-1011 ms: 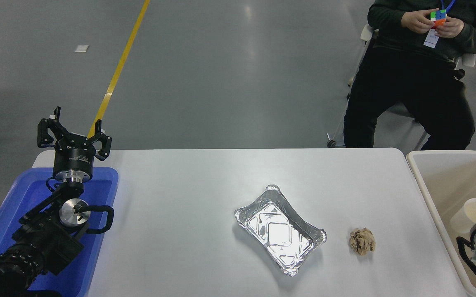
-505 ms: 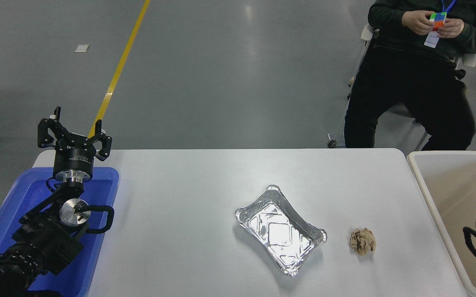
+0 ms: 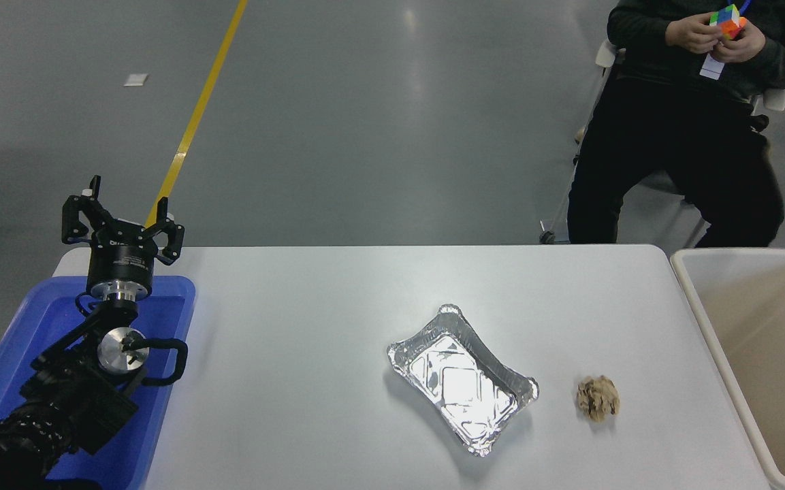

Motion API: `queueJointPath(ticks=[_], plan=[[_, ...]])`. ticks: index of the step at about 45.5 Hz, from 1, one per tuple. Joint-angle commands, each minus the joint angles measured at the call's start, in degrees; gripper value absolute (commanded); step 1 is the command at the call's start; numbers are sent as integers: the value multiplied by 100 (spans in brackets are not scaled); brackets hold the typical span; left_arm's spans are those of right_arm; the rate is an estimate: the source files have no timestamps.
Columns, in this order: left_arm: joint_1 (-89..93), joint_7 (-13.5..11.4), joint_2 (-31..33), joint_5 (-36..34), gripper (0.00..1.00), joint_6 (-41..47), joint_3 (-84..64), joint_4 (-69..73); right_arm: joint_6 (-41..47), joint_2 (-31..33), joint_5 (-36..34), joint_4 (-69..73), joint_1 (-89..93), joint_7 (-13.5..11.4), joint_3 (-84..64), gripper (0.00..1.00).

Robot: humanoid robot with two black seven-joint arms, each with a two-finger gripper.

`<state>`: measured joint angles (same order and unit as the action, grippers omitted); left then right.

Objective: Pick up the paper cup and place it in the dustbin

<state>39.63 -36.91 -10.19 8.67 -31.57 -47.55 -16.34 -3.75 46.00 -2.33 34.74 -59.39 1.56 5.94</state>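
I can't see the cup anywhere right now. The bin [image 3: 698,299] sits at the right end of the table [image 3: 310,327], and the part of its inside that I can see looks bare. Part of the bin runs off the right side, so I can't tell what is there.

My right arm is out of sight, so I can't tell how that hand is.

On the table near the bin lies a brown paper ball [image 3: 598,398]. Just left of it is a foil tray [image 3: 461,378], sitting at a slant, apart from the ball.

Far over at the left end is a blue tray [image 3: 31,327]. My left arm hangs over it, and the left gripper [image 3: 123,221] points to the far side with its fingers spread wide, holding nothing.

A person [image 3: 678,122] sits past the far right corner, holding a small coloured cube [image 3: 727,20] in both hands.
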Motion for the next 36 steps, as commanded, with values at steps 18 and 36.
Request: queueJointPath(ticks=[18, 36], plan=[[0, 0, 0, -6, 99, -7, 0, 0, 76, 436, 1332, 2836, -3982, 11, -3292, 100], [0, 0, 0, -6, 99, 1, 0, 0, 849, -653, 1745, 4515, -6777, 38, -6331, 100]])
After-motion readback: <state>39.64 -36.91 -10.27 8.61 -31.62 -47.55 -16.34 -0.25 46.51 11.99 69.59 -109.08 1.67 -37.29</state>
